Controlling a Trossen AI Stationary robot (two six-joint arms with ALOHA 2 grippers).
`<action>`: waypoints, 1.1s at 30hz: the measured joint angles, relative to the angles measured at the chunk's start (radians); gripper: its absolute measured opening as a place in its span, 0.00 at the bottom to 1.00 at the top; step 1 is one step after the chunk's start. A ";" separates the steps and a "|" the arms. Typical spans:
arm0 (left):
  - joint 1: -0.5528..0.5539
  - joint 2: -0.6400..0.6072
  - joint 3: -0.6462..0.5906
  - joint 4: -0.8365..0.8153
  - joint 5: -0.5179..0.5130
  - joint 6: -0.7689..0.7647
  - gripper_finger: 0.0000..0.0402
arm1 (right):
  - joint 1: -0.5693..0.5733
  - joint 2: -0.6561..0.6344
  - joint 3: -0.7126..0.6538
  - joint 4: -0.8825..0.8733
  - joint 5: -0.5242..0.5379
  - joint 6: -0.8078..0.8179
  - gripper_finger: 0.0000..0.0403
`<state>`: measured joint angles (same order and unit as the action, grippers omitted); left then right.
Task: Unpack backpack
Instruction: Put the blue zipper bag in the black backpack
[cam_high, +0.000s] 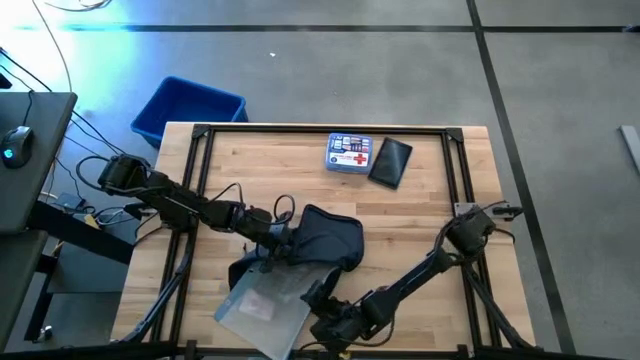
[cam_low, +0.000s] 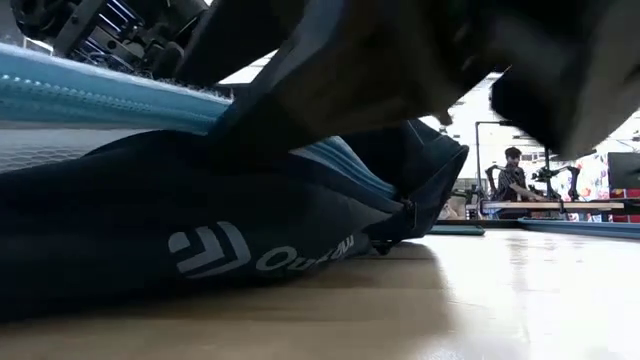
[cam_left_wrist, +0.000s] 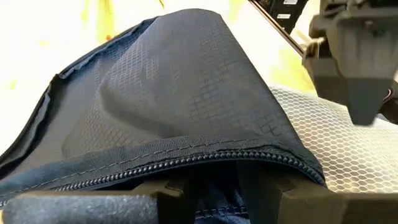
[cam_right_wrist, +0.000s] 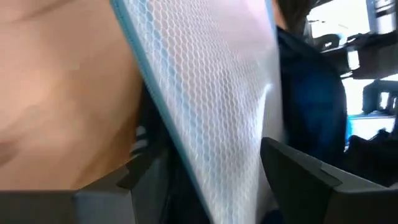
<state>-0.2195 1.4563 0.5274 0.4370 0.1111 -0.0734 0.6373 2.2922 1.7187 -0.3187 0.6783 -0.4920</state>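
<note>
Backpack (cam_high: 330, 240) lies just below tabletop (cam_high: 300, 165) centre, zipper edge lifted. Left gripper (cam_high: 272, 243) at its 9 o'clock side, jaws part open under zippered rim. Mesh pouch (cam_high: 262, 305) pokes out toward 7 o'clock, half clear of backpack. Right gripper (cam_high: 322, 298) at backpack's 6 o'clock, jaws part open around mesh pouch edge. First-aid kit (cam_high: 348, 154) and black pouch (cam_high: 390, 162) at 12 o'clock, touching. Blue bin (cam_high: 188, 108) on floor, 10 o'clock.

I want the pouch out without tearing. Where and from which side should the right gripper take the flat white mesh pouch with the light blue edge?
Grip the flat white mesh pouch with light blue edge at its free front end, coming from the table's near edge. That end lies clear of the dark navy fabric backpack, whose zipper rim the left gripper is under; the right gripper already stands beside it.
</note>
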 joint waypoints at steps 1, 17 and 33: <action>0.000 0.000 0.000 0.000 0.000 0.000 0.21 | 0.000 0.010 0.000 0.025 0.006 -0.008 0.56; -0.031 0.000 0.000 -0.001 0.034 0.026 0.13 | -0.022 0.008 0.000 0.013 0.130 0.012 0.01; -0.069 0.000 0.000 -0.006 0.067 0.027 0.00 | -0.109 -0.091 0.002 -0.091 -0.240 0.289 0.01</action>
<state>-0.2890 1.4563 0.5274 0.4305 0.1779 -0.0467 0.5285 2.2009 1.7210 -0.4099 0.4385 -0.2027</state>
